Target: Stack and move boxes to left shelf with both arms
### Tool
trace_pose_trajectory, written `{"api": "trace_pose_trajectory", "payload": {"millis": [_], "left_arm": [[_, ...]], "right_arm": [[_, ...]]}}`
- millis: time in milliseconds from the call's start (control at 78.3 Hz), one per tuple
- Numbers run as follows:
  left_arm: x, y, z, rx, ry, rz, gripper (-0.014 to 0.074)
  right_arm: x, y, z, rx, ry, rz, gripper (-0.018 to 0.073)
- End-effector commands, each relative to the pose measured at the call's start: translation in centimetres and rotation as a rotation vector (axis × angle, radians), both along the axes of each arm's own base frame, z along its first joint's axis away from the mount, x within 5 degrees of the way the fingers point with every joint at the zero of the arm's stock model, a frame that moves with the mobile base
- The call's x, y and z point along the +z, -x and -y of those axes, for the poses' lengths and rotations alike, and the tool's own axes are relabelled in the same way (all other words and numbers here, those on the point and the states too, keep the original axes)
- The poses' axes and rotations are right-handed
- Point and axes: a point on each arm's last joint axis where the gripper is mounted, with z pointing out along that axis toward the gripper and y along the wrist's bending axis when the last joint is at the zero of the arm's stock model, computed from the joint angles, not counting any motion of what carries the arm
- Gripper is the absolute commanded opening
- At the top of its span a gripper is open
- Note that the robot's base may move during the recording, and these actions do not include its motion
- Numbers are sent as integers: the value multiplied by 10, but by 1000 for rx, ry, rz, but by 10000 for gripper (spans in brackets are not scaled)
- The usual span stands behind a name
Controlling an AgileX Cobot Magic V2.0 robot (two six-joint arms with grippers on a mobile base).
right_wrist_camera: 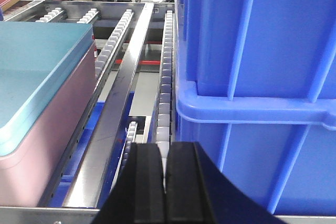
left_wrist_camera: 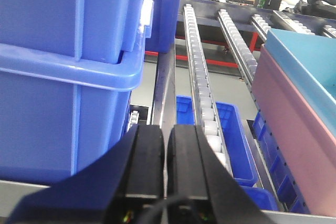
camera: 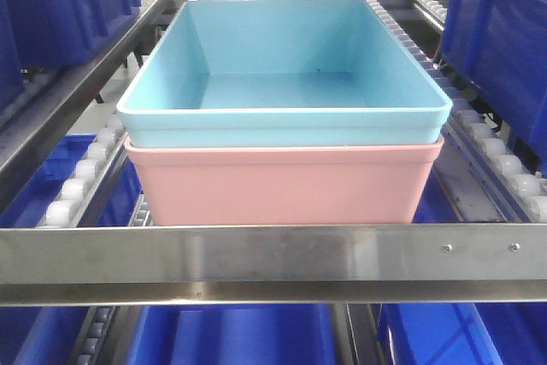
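- Front view: the blue box (camera: 282,66) sits nested in the pink box (camera: 282,184), the two forming one stack on the shelf (camera: 273,262), just behind its steel front bar and between the two roller rails (camera: 81,179). Dark blue bins (camera: 68,2) flank the stack on either side and fill the level below. Neither gripper appears here.
- Left wrist view: the left gripper (left_wrist_camera: 167,145) has its black fingers (left_wrist_camera: 144,166) pressed together with nothing between them. It hangs over a roller rail, apart from the stack; the pink box wall (left_wrist_camera: 299,129) and blue rim lie to the right of the frame, and a dark blue bin (left_wrist_camera: 63,77) fills the left.
- Right wrist view: the right gripper (right_wrist_camera: 164,182) likewise has its fingers (right_wrist_camera: 146,187) closed on nothing, above a rail. The stack lies at the left of the frame, blue rim (right_wrist_camera: 37,77) over pink wall, with a dark blue bin (right_wrist_camera: 257,87) close on the right.
- Step in hand, as judged: stacking appears done and the stack already rests on a roller shelf, with both arms free of it. Whether this is the final spot cannot be told.
- Next move, as judged: if more travel is needed, both grippers must open and take opposite rims evenly, keeping clear of the neighbouring bins; otherwise, withdraw.
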Motion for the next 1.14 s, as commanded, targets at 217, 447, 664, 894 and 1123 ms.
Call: {"api": "trace_pose_trajectory", "payload": {"millis": [217, 447, 664, 894, 1123], "left_arm": [[10, 3, 0, 0, -20, 114, 7], [11, 3, 0, 2, -35, 121, 8], [11, 3, 0, 2, -35, 121, 8], [11, 3, 0, 2, -35, 121, 8], [11, 3, 0, 2, -35, 121, 8]], "right_arm": [[17, 4, 1, -8, -5, 133, 49], [17, 4, 1, -8, -5, 133, 49], [17, 4, 1, -8, -5, 133, 49], [17, 4, 1, -8, -5, 133, 49], [17, 4, 1, -8, -5, 133, 49]]}}
